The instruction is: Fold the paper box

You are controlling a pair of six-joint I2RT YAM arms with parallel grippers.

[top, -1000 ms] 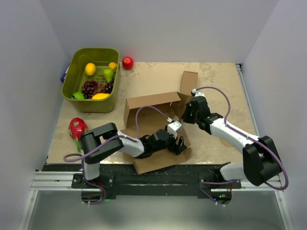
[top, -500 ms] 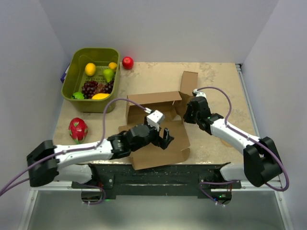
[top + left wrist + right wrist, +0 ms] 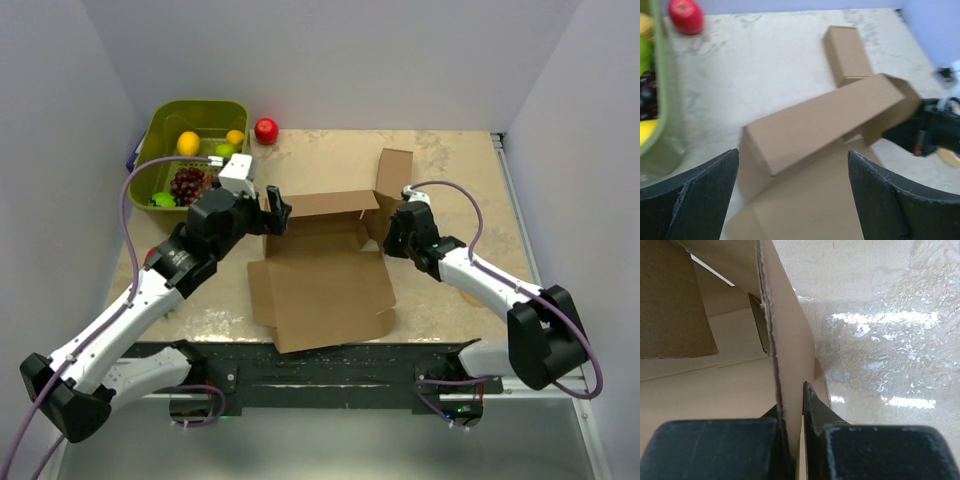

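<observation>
The paper box [image 3: 322, 285] lies in the middle of the table, a brown cardboard sheet with its back wall [image 3: 825, 125] raised and a long flap [image 3: 393, 175] reaching toward the back right. My left gripper [image 3: 275, 212] hangs open over the left end of that back wall, touching nothing. In the left wrist view the left gripper [image 3: 792, 195] frames the wall and base between wide-spread fingers. My right gripper [image 3: 393, 236] is shut on the box's upright right side wall [image 3: 790, 340]. The right wrist view shows the right gripper [image 3: 792, 405] pinching that wall's edge.
A green basket [image 3: 160, 140] holding several fruits stands at the back left, and a red apple [image 3: 266, 130] lies beside it. A red dragon fruit [image 3: 150, 258] peeks out behind the left arm. Pale walls enclose the table on three sides.
My left arm has swung from low over the box's front base up and back to its rear left corner, its jaws opening wider. The right gripper has stayed put, while the box has shifted slightly.
</observation>
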